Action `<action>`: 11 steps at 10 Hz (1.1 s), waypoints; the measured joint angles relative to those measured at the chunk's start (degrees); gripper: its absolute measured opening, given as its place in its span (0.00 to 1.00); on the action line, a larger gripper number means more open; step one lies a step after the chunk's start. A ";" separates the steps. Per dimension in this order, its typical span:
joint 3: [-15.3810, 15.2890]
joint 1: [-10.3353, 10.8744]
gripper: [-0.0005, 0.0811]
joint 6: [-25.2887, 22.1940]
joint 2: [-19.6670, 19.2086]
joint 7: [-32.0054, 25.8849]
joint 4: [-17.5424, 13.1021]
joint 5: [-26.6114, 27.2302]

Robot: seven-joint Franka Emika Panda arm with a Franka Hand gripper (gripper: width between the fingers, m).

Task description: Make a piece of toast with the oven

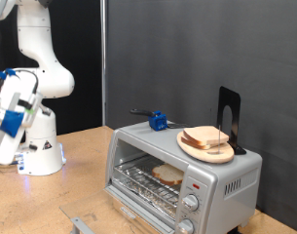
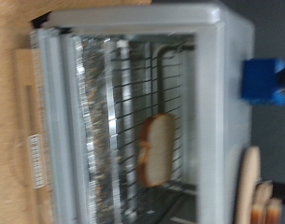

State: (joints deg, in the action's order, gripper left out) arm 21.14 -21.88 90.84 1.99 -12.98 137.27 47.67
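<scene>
The silver oven [image 1: 218,180] stands at the exterior view's lower right with its glass door [image 1: 88,223] folded down open. A piece of toast [image 1: 168,175] lies on the wire rack inside. In the wrist view the oven [image 2: 212,37] faces the camera, with the toast [image 2: 158,149] on the rack [image 2: 123,103] and the open door [image 2: 50,112] in front. My gripper [image 1: 4,144] hangs at the exterior view's far left, well away from the oven. Its fingers are not clear, and they do not show in the wrist view. Nothing is seen in it.
A round wooden plate [image 1: 208,148] with bread slices [image 1: 206,136] sits on top of the oven, beside a black stand [image 1: 229,117] and a blue object [image 1: 158,122]. The blue object [image 2: 264,79] and the plate's edge [image 2: 247,187] also show in the wrist view. The robot base [image 1: 41,146] stands on the wooden table.
</scene>
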 joint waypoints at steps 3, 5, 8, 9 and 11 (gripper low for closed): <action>-2.56 0.77 1.00 8.32 -6.93 -0.87 -0.36 0.59; -4.04 1.13 1.00 13.44 -10.91 -2.94 -0.42 1.51; -6.09 1.22 1.00 19.19 -15.77 -5.86 -0.41 3.47; -6.85 1.27 1.00 20.70 -17.34 -7.02 -0.39 3.99; -8.77 1.50 1.00 23.00 -19.84 -8.84 -0.12 5.32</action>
State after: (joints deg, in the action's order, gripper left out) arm 12.37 -20.39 113.84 -17.86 -21.82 137.15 52.99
